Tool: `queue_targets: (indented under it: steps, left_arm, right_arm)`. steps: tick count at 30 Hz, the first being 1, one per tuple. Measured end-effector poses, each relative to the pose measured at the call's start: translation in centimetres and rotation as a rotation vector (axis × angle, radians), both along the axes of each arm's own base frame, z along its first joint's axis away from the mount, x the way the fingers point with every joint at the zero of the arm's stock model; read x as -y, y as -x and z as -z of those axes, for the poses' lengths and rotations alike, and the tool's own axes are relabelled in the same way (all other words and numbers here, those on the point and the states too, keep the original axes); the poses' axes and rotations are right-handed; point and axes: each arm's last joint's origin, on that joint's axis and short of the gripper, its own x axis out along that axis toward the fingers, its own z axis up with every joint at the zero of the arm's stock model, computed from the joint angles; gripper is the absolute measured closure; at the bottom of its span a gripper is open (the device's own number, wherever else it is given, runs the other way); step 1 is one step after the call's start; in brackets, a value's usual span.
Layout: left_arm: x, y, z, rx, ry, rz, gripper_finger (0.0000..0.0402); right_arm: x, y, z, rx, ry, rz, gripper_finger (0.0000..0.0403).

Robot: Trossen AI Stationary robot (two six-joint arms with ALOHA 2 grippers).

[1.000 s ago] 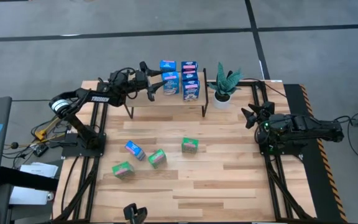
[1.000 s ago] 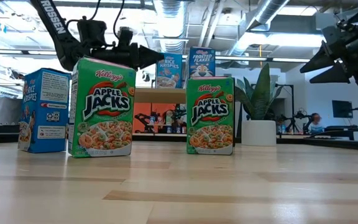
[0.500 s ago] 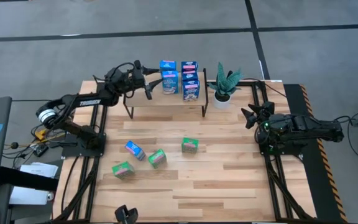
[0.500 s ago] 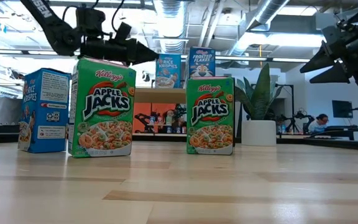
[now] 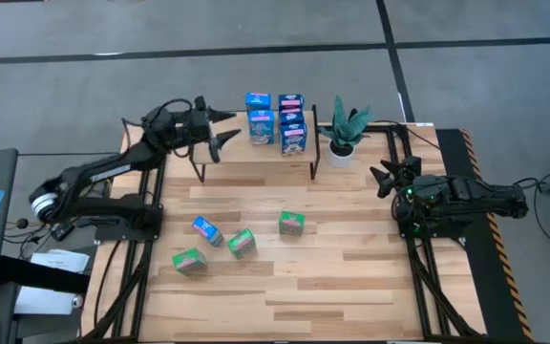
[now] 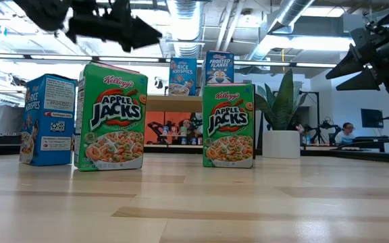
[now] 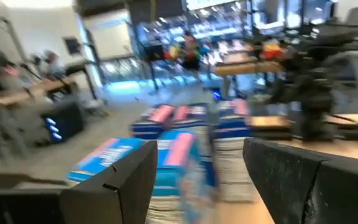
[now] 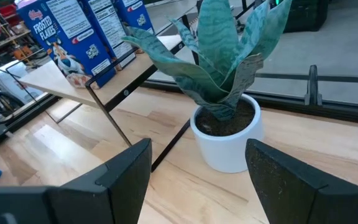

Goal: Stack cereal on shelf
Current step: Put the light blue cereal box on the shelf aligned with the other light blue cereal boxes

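Several blue cereal boxes (image 5: 277, 120) stand upright on the light-wood shelf (image 5: 246, 153) at the table's far side; they also show blurred in the left wrist view (image 7: 179, 155). One blue box (image 5: 206, 229) and three green boxes (image 5: 242, 243) (image 5: 188, 260) (image 5: 291, 224) stand on the tabletop. My left gripper (image 5: 223, 130) hangs open and empty above the shelf's left end, left of the boxes, and shows high up in the low view (image 6: 140, 30). My right gripper (image 5: 382, 178) waits open at the table's right, near the plant.
A potted green plant (image 5: 345, 129) in a white pot (image 8: 225, 134) stands just right of the shelf, in front of my right gripper (image 8: 197, 168). Bare wooden tabletop (image 5: 351, 277) lies near and right of the loose boxes. The shelf stands on thin black legs (image 5: 200, 172).
My left gripper has drawn back from the blue boxes on the shelf, moving toward the table's left edge and upward, its fingers staying open and empty. The boxes on the shelf stay where they were.
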Motion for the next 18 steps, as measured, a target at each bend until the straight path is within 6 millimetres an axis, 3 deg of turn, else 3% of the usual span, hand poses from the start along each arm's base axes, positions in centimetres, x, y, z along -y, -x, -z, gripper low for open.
queue_targets:
  steps: [4, 10, 18]
  left_arm:
    - [3.3, 0.9, -1.9, -0.081, 0.091, 0.067, 0.0170]
    - [8.0, 2.4, -3.4, -0.217, 0.331, 0.211, 0.0170]
    - [12.8, 3.7, -3.3, -0.425, 0.536, 0.279, 0.0170]
  right_arm:
    - [0.0, 0.0, 0.0, 0.000, 0.000, 0.000, 0.0117]
    - [0.0, 0.0, 0.0, 0.000, 0.000, 0.000, 0.0117]
    - [0.0, 0.0, 0.0, 0.001, -0.001, -0.002, 0.0117]
